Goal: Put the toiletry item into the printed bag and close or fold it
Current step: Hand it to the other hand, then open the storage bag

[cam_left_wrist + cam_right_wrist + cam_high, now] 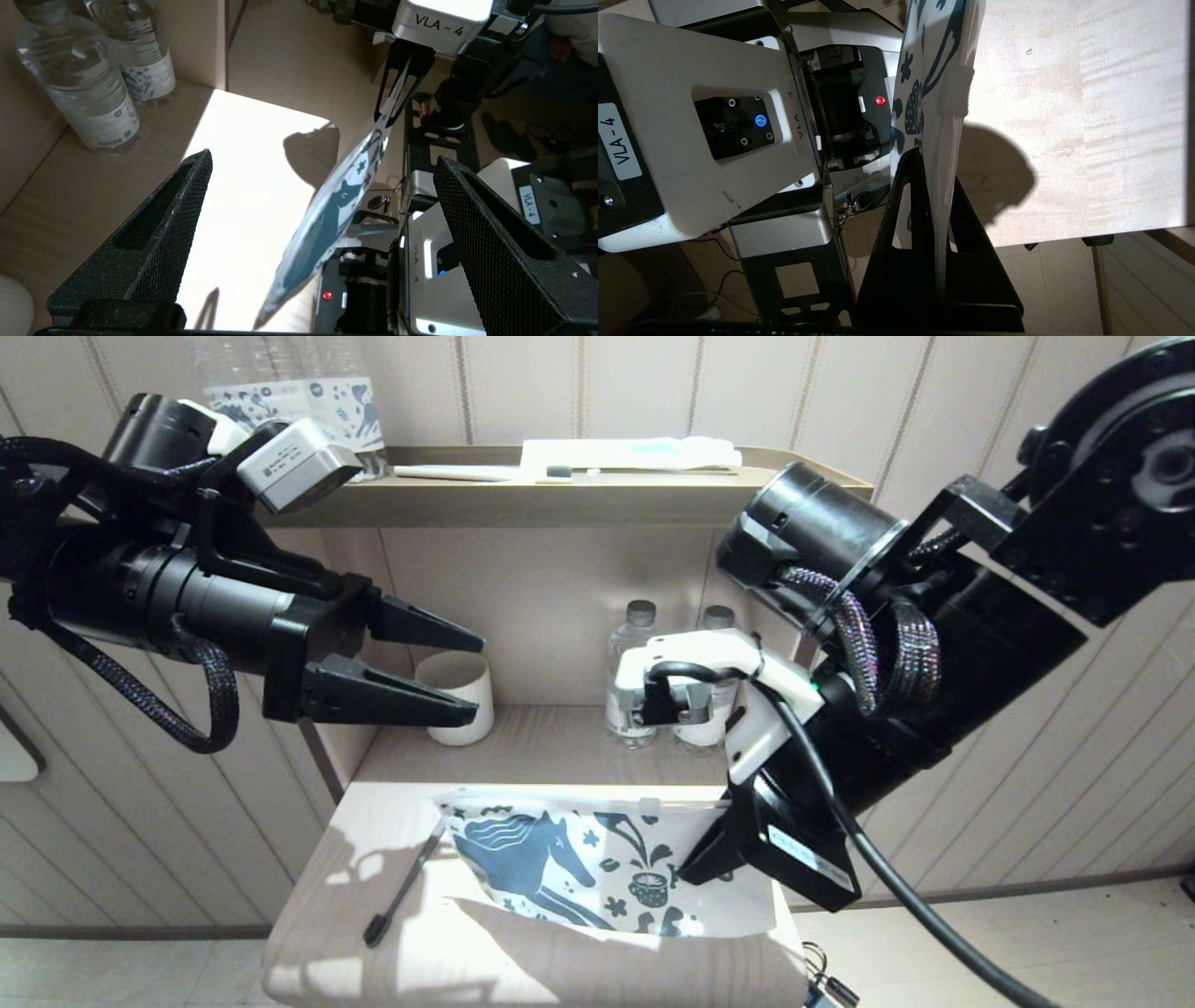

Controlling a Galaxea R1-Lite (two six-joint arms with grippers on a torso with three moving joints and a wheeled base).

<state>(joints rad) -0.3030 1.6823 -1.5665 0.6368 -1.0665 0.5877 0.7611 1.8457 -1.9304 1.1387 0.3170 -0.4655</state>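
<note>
The printed bag point(579, 868), white with a dark-blue horse, stands on edge over the front of the small table point(373, 859), zip edge up. My right gripper point(698, 873) is shut on its right end; the right wrist view shows both fingers of the right gripper point(936, 168) pinching the bag point(931, 70). The toiletry item point(401, 891), a slim toothbrush, lies on the table left of the bag, bristle head toward me. My left gripper point(474, 677) hovers open and empty high above the table's left side. In its wrist view the left gripper point(322, 158) looks down on the bag point(327, 219).
Two clear bottles point(635, 681) and a white cup point(462, 695) stand at the back of the lower shelf. The upper shelf point(560, 499) carries a white toothbrush point(467, 473), a flat pale packet point(635, 453) and labelled bottles point(308, 401). My base sits just past the table's front edge.
</note>
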